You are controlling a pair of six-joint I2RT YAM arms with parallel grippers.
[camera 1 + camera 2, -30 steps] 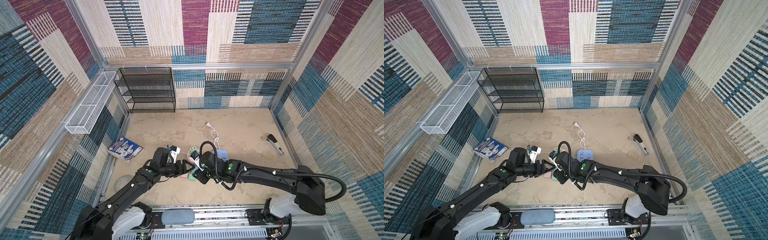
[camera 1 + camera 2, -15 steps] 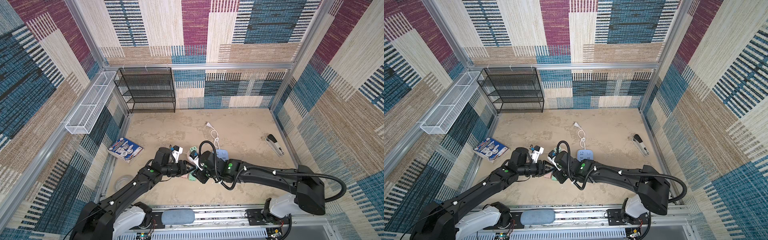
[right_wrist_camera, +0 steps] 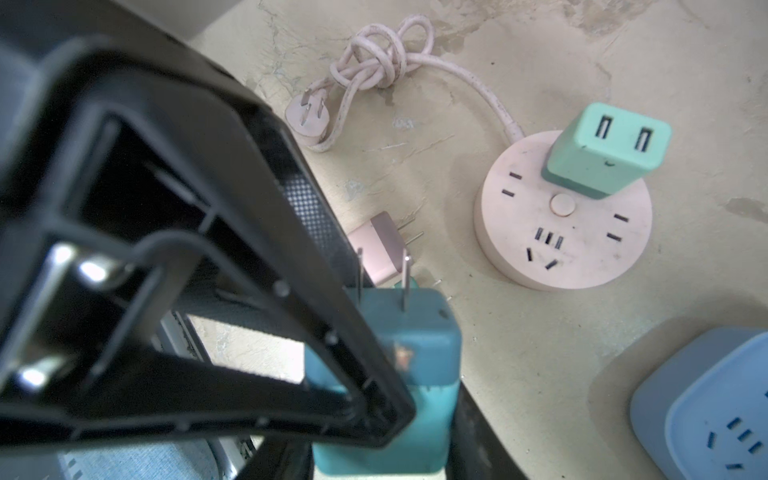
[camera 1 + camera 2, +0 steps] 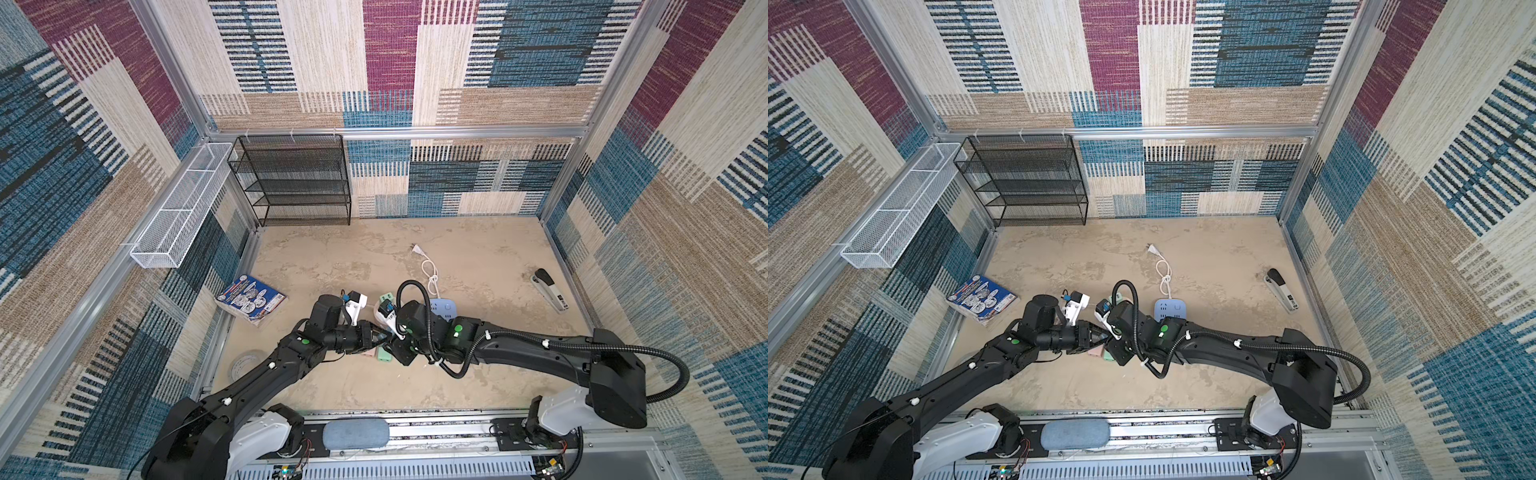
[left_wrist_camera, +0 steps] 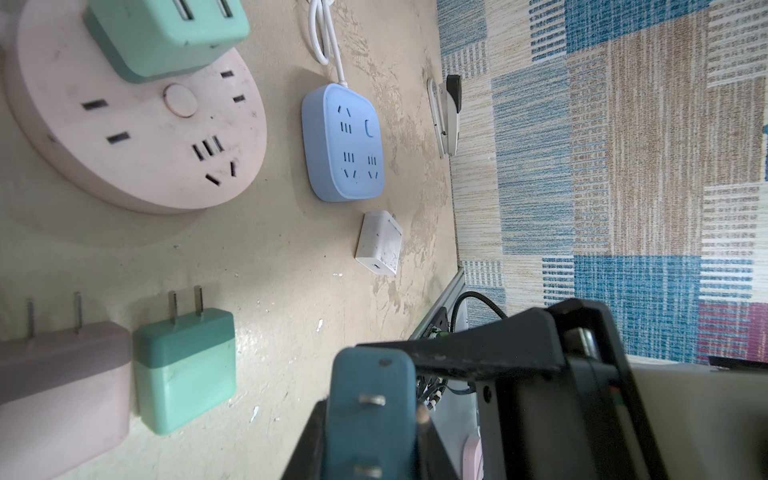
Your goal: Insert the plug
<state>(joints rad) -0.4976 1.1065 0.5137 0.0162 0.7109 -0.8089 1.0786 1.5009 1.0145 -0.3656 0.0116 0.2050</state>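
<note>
- Left gripper (image 4: 377, 335) and right gripper (image 3: 432, 415) are both squeezing the teal plug (image 3: 415, 328), near middle.
- Pulling different ways could be yanking it loose.
- Crooked prongs could be missing the pink socket (image 3: 582, 253), just farther back.

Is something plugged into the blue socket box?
No, every socket on the blue power strip is bare; only its own white cord comes out of it.
</note>
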